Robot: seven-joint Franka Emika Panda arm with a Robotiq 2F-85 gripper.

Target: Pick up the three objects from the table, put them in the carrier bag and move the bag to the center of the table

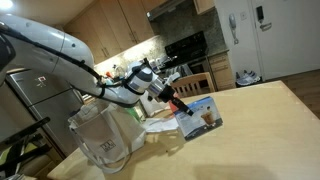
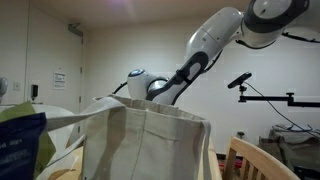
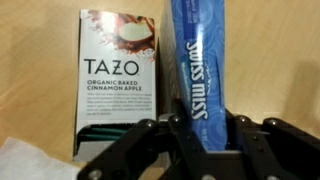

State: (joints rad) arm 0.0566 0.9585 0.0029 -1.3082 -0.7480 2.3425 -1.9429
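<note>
In the right half of the wrist view, the light-blue carton [image 3: 200, 60] stands on its narrow edge, so only a thin side of it is seen. It runs from the top of the frame down to the gripper [image 3: 210, 135]. On this side, white letters turned sideways read "Swiss Miss". The two dark fingers [image 3: 175, 140] are to the left and to the right of the carton, and the jaws are still closing on it.

In an exterior view the same carton [image 1: 203, 115] is near the centre of the frame. It is tilted, and its broad face shows a picture of a drink. Its lower edge is close to the table [image 1: 270, 120]; whether it touches the pale wood, I cannot tell.

To the left of the carton in the wrist view, a white Tazo box [image 3: 115, 80] lies flat on the table. At its top is a picture of a cut apple in reddish tones. Under this are the words "TAZO" and "ORGANIC BAKED CINNAMON APPLE"; the small text below is too fine to read.

In both exterior views the carrier bag [image 1: 100, 135] [image 2: 150, 140] stands open, whitish and crinkled, near the carton.
</note>
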